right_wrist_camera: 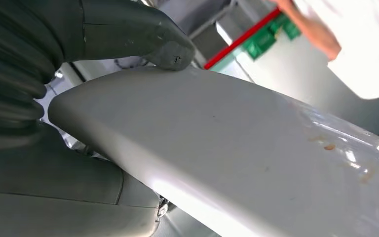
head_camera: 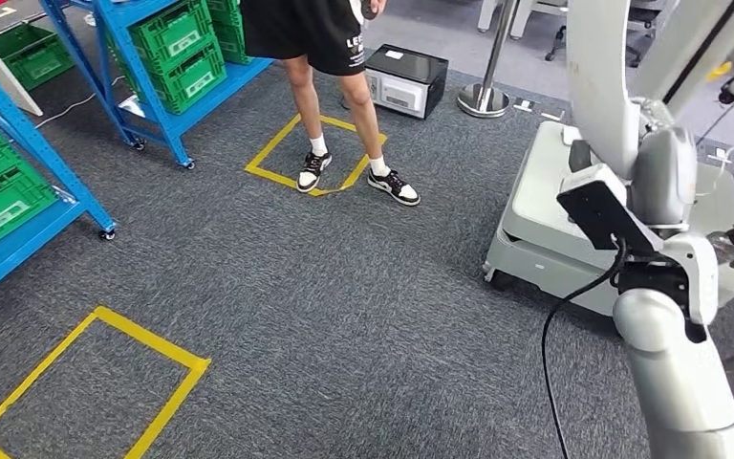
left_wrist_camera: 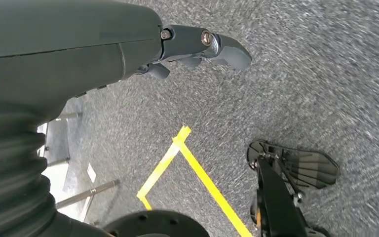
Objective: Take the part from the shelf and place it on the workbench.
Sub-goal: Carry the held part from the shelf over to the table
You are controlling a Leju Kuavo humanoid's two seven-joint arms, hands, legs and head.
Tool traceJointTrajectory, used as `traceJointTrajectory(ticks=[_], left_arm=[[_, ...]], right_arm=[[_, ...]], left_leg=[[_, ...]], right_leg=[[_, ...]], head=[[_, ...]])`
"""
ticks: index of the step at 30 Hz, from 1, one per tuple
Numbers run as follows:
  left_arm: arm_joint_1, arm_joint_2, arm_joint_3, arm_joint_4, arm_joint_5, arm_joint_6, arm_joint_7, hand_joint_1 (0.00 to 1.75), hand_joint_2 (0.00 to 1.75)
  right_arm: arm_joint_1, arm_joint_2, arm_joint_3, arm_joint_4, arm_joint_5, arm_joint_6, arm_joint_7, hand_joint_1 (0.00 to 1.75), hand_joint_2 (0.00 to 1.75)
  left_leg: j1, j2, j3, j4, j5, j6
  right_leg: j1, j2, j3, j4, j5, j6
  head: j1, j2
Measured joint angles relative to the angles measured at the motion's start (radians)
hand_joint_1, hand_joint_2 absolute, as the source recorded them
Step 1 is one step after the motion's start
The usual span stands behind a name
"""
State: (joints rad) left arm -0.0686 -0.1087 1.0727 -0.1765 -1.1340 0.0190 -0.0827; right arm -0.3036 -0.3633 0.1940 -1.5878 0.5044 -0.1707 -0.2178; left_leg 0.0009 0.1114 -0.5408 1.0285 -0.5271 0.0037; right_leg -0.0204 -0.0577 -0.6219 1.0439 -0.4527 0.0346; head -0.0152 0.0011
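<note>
Right hand grips the part, a long pale grey panel, thumb pressed on its upper face. Left hand hangs empty, fingers loosely apart. Beyond the part, a person stands; carry level, walk steadily.
</note>
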Motion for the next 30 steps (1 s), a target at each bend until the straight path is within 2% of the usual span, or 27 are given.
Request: traceJointTrajectory(ticks=[1, 3, 4, 5, 7, 8, 9, 10, 11, 12, 14, 15, 16, 18, 19, 20, 22, 24, 25, 26, 27, 29, 30], left_arm=[[-0.003, 0.000, 0.000, 0.000, 0.003, 0.000, 0.007, 0.00, 1.75], [-0.010, 0.000, 0.002, 0.000, 0.010, 0.000, 0.017, 0.00, 1.75], [-0.012, -0.001, 0.002, 0.000, 0.013, 0.000, 0.021, 0.00, 1.75], [-0.012, -0.001, 0.003, 0.000, 0.014, 0.000, 0.025, 0.00, 1.75], [-0.011, -0.002, 0.006, 0.000, 0.015, 0.000, 0.032, 0.00, 1.75], [-0.009, -0.002, 0.008, 0.001, 0.015, 0.000, 0.036, 0.00, 1.75], [-0.007, -0.002, 0.010, 0.001, 0.015, 0.000, 0.038, 0.00, 1.75], [-0.005, -0.002, 0.011, 0.001, 0.015, 0.000, 0.039, 0.00, 1.75], [-0.004, -0.002, 0.012, 0.001, 0.015, 0.000, 0.040, 0.00, 1.75], [-0.004, -0.002, 0.013, 0.001, 0.015, 0.000, 0.040, 0.00, 1.75], [-0.005, 0.000, 0.016, 0.001, 0.015, 0.000, 0.040, 0.00, 1.75], [-0.006, 0.000, 0.016, 0.001, 0.013, -0.001, 0.040, 0.00, 1.75], [-0.008, 0.001, 0.017, 0.001, 0.011, -0.001, 0.040, 0.00, 1.75], [-0.012, 0.001, 0.017, 0.000, 0.004, -0.001, 0.040, 0.00, 1.75], [-0.014, 0.001, 0.017, -0.001, -0.001, -0.001, 0.040, 0.00, 1.75], [-0.016, 0.001, 0.017, -0.001, -0.005, -0.001, 0.040, 0.00, 1.75], [-0.018, 0.001, 0.017, -0.002, -0.012, -0.001, 0.040, 0.00, 1.75], [-0.018, 0.001, 0.017, -0.002, -0.019, -0.001, 0.044, 0.00, 1.75], [-0.019, 0.001, 0.017, -0.002, -0.024, -0.001, 0.048, 0.00, 1.75], [-0.019, 0.001, 0.016, -0.002, -0.028, -0.001, 0.053, 0.00, 1.75], [-0.020, 0.000, 0.016, -0.002, -0.032, -0.001, 0.058, 0.00, 1.75], [-0.022, 0.001, 0.016, -0.003, -0.035, -0.001, 0.065, 0.00, 1.75], [-0.023, 0.002, 0.016, -0.003, -0.036, -0.001, 0.069, 0.00, 1.75]], right_arm=[[-0.018, 0.006, 0.001, 0.015, 0.003, 0.000, -0.004, 1.75, 1.75], [-0.041, 0.013, 0.002, 0.040, 0.007, 0.000, -0.012, 1.75, 1.75], [-0.050, 0.017, 0.002, 0.049, 0.010, 0.001, -0.015, 1.75, 1.75], [-0.059, 0.022, 0.002, 0.056, 0.013, 0.001, -0.018, 1.75, 1.75], [-0.074, 0.037, 0.003, 0.067, 0.022, 0.000, -0.021, 1.75, 1.75], [-0.078, 0.045, 0.003, 0.071, 0.027, 0.000, -0.021, 1.75, 1.75], [-0.080, 0.051, 0.003, 0.074, 0.030, 0.000, -0.020, 1.75, 1.75], [-0.081, 0.055, 0.003, 0.076, 0.033, 0.000, -0.020, 1.75, 1.75], [-0.082, 0.059, 0.003, 0.078, 0.034, 0.000, -0.019, 1.75, 1.75], [-0.083, 0.062, 0.003, 0.079, 0.037, 0.000, -0.019, 1.75, 1.75], [-0.087, 0.070, 0.003, 0.080, 0.044, 0.000, -0.017, 1.75, 1.75], [-0.087, 0.074, 0.002, 0.080, 0.050, 0.001, -0.015, 1.75, 1.75], [-0.086, 0.078, 0.000, 0.080, 0.057, 0.001, -0.011, 1.75, 1.75], [-0.078, 0.083, -0.007, 0.079, 0.069, 0.002, -0.003, 1.75, 1.75], [-0.073, 0.084, -0.015, 0.079, 0.075, 0.001, -0.001, 1.75, 1.75], [-0.069, 0.085, -0.023, 0.078, 0.079, 0.001, 0.000, 1.75, 1.75], [-0.059, 0.087, -0.038, 0.077, 0.085, 0.000, -0.001, 1.75, 1.75], [-0.037, 0.090, -0.051, 0.075, 0.089, 0.000, -0.003, 1.75, 1.75], [-0.024, 0.090, -0.059, 0.073, 0.091, 0.001, -0.005, 1.75, 1.75], [-0.011, 0.091, -0.066, 0.069, 0.093, 0.002, -0.008, 1.75, 1.75], [-0.001, 0.092, -0.074, 0.064, 0.095, 0.003, -0.011, 1.75, 1.75], [0.015, 0.094, -0.088, 0.047, 0.100, 0.005, -0.019, 1.75, 1.75], [0.022, 0.096, -0.093, 0.039, 0.102, 0.007, -0.022, 1.75, 1.75]], left_leg=[[-0.002, 0.009, 0.001, -0.001, -0.005, -0.006], [0.000, 0.020, 0.012, -0.003, -0.009, -0.017], [0.002, 0.003, 0.012, 0.007, -0.018, -0.023], [0.004, -0.023, 0.003, 0.033, -0.037, -0.028], [0.006, -0.085, -0.050, 0.146, -0.103, -0.032], [0.006, -0.100, -0.084, 0.214, -0.132, -0.032], [0.005, -0.107, -0.112, 0.265, -0.147, -0.031], [0.005, -0.110, -0.125, 0.280, -0.138, -0.028], [0.005, -0.113, -0.119, 0.255, -0.110, -0.024], [0.005, -0.123, -0.097, 0.194, -0.067, -0.020], [0.005, -0.169, -0.044, 0.059, 0.000, -0.012], [0.003, -0.184, -0.026, 0.020, 0.016, -0.010], [0.001, -0.191, -0.019, 0.005, 0.019, -0.008], [-0.001, -0.166, -0.013, -0.002, 0.025, 0.001], [0.001, -0.155, -0.010, -0.009, 0.030, 0.008], [0.003, -0.142, -0.008, -0.016, 0.035, 0.015], [0.003, -0.115, -0.005, -0.023, 0.038, 0.026], [0.001, -0.087, -0.006, -0.023, 0.036, 0.029], [0.001, -0.073, -0.006, -0.022, 0.034, 0.029], [0.001, -0.059, -0.005, -0.020, 0.032, 0.028], [0.002, -0.046, -0.005, -0.018, 0.029, 0.025], [-0.001, -0.022, -0.007, -0.007, 0.019, 0.015], [-0.003, -0.012, -0.007, -0.002, 0.013, 0.009]], right_leg=[[0.002, 0.002, 0.000, -0.004, -0.003, -0.007], [0.002, 0.024, -0.001, -0.009, -0.001, -0.020], [0.000, 0.034, -0.001, -0.011, 0.001, -0.027], [-0.002, 0.043, -0.001, -0.013, 0.004, -0.033], [-0.003, 0.063, 0.000, -0.015, 0.006, -0.041], [-0.002, 0.074, -0.001, -0.015, 0.006, -0.043], [0.000, 0.086, -0.001, -0.015, 0.006, -0.044], [0.001, 0.100, -0.001, -0.014, 0.005, -0.044], [0.002, 0.113, -0.001, -0.013, 0.005, -0.044], [0.003, 0.127, 0.000, -0.012, 0.005, -0.044], [0.002, 0.152, -0.001, -0.010, 0.006, -0.040], [0.001, 0.163, -0.002, -0.011, 0.007, -0.035], [-0.001, 0.173, -0.005, -0.013, 0.009, -0.028], [-0.003, 0.191, -0.008, -0.020, 0.016, -0.013], [-0.002, 0.180, -0.011, -0.016, 0.015, -0.008], [0.001, 0.157, -0.021, 0.003, 0.003, -0.004], [0.005, 0.096, -0.070, 0.104, -0.052, 0.001], [0.003, 0.072, -0.132, 0.231, -0.103, 0.008], [0.001, 0.068, -0.144, 0.257, -0.106, 0.011], [-0.001, 0.063, -0.136, 0.244, -0.092, 0.012], [-0.002, 0.054, -0.106, 0.190, -0.064, 0.014], [-0.002, 0.010, -0.030, 0.053, -0.015, 0.012], [0.000, -0.008, -0.006, 0.010, -0.004, 0.007]], head=[[0.000, 0.000], [-0.001, 0.000], [-0.001, 0.000], [-0.001, 0.000], [-0.001, 0.000], [-0.001, 0.000], [-0.001, 0.000], [-0.001, 0.000], [-0.001, 0.000], [-0.001, 0.000], [-0.001, 0.000], [-0.001, 0.000], [-0.001, 0.000], [-0.001, 0.000], [-0.001, 0.000], [0.000, 0.000], [0.001, 0.000], [0.001, 0.000], [0.001, 0.000], [0.001, 0.000], [0.001, 0.000], [0.001, 0.000], [0.000, 0.000]])
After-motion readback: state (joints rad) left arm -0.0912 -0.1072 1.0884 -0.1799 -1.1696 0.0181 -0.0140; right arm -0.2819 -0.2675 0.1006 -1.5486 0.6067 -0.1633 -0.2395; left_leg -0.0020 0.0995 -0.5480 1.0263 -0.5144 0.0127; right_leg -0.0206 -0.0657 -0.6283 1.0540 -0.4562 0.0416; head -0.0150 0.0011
